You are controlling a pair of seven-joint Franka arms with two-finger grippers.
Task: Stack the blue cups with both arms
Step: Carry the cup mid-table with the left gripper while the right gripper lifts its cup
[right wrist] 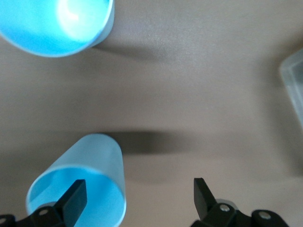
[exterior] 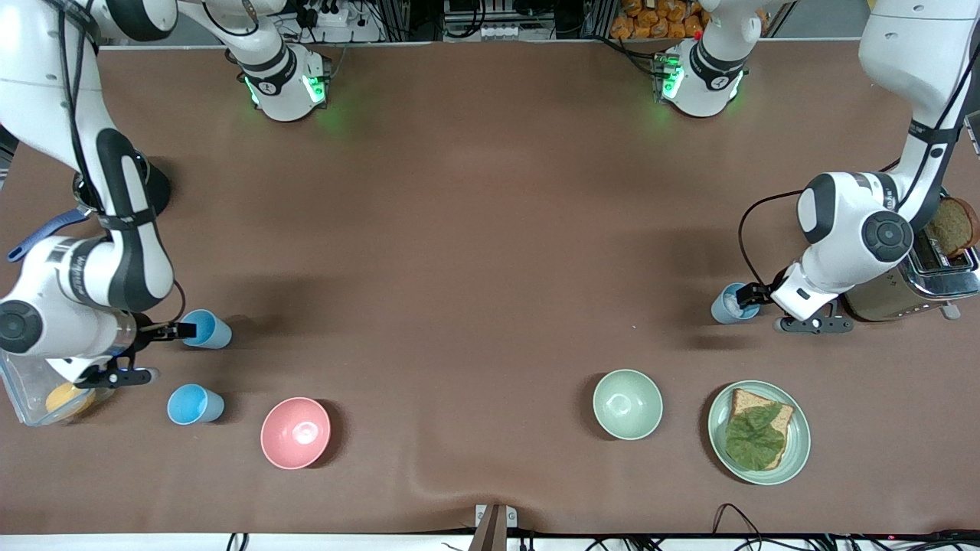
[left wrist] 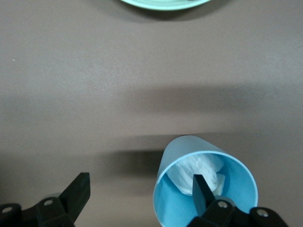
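Two arms at a brown desk (exterior: 490, 252), each with its tool at a blue cup. The right tool (exterior: 170, 331) sits low at the right arm's end of the desk, its fingers spread, one finger inside the mouth of a sky-blue cup (exterior: 207, 329) and the other outside its wall; in the right wrist view the same cup (right wrist: 80, 189) straddles one finger (right wrist: 73, 197), not yet pinched. A second sky-blue cup (exterior: 194, 404) stands just beside that tool, nearer the front camera, upright and free. The left tool (exterior: 754, 295) is low at the left arm's end, also spread, with one finger (left wrist: 202, 194) dipped into the grey-blue cup (left wrist: 204, 189), which holds a crumpled white wad (left wrist: 199, 171). Each cup's long axis reads as roughly upright. Judged from this layout, the right arm is the nearer to both sky-blue cups; closing on the rim comes next.
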